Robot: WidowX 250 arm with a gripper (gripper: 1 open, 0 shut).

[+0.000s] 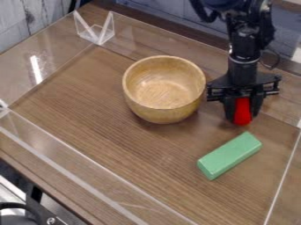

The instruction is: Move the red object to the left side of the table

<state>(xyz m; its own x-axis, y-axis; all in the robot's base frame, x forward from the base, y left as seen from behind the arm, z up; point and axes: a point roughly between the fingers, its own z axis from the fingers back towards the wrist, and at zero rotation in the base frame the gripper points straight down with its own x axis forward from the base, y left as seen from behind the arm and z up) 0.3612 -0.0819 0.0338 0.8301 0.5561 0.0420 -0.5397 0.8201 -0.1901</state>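
Note:
The red object (244,112), a small glossy red toy, sits on the dark wood-grain table (112,149) at the right side, just right of the wooden bowl. My gripper (244,109) points almost straight down over it, its black fingers pressed against the toy's left and right sides, shut on it. The gripper body hides the toy's top. The toy still rests at table level.
A wooden bowl (165,88) stands mid-table, close to the gripper's left. A green rectangular block (230,156) lies in front of the gripper. Low clear acrylic walls (41,61) border the table, and a clear stand (94,28) sits at the back left.

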